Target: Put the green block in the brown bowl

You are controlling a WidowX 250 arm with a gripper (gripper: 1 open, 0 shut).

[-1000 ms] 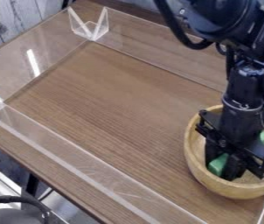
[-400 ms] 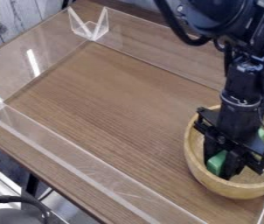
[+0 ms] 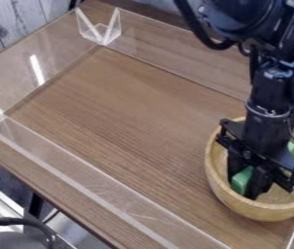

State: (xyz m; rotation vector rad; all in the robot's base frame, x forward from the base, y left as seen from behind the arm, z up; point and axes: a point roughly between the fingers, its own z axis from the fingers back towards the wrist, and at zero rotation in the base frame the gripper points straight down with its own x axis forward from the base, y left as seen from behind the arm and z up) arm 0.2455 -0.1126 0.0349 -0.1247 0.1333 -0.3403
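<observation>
We are pointing our black arm (image 3: 270, 73) straight down, our claw (image 3: 258, 177) clamping tight below it.

Bright green block (image 3: 244, 181), light tan bowl (image 3: 219, 182), black tool (image 3: 264, 175), brown wood-grain table (image 3: 124, 126)

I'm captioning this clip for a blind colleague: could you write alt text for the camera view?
A black robot gripper points straight down into a brown bowl at the right of a wooden table, shut on a green block inside the bowl. Low clear plastic walls edge the table.
</observation>
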